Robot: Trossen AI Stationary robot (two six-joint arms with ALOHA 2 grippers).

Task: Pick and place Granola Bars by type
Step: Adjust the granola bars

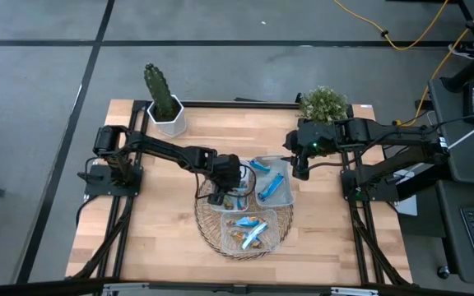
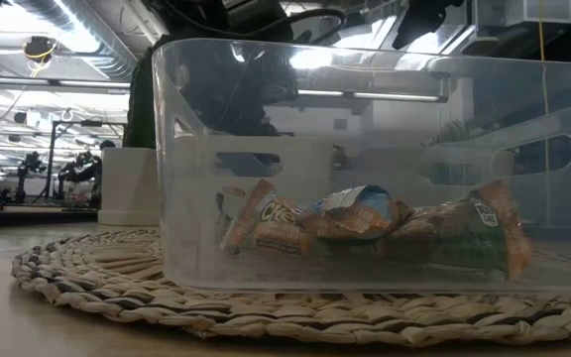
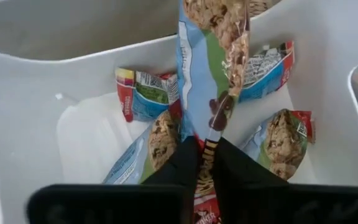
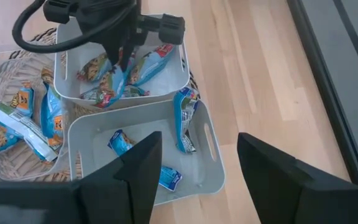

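My left gripper (image 3: pixel 207 148) points down into the far white tray (image 4: pixel 182 71) and is shut on a blue-green granola bar (image 3: pixel 211 68). Several more bars (image 3: pixel 148 93) lie on that tray's floor. The nearer white tray (image 4: pixel 213 155) holds two blue bars (image 4: pixel 184 119). A clear bin (image 2: pixel 365 169) on the woven mat (image 2: pixel 87 283) holds several orange, green and blue bars (image 2: pixel 360 213). My right gripper (image 4: pixel 197 165) hangs open above the white trays, toward the table's right, and touches nothing. My left gripper pinches one end of the blue-green bar (image 3: pixel 209 134) between its two fingers (image 3: pixel 179 165), coming from above and pointing down. The bar hangs below the fingers inside the far white tray. I cannot tell whether its lower end (image 4: pixel 112 87) touches the bars underneath.
The woven mat (image 1: pixel 212 238) carries the trays and the clear bin (image 1: pixel 245 233) at the table's middle. A cactus in a white pot (image 1: pixel 164 103) and a bushy plant (image 1: pixel 323 103) stand at the far edge. Bare wood lies left, right and near.
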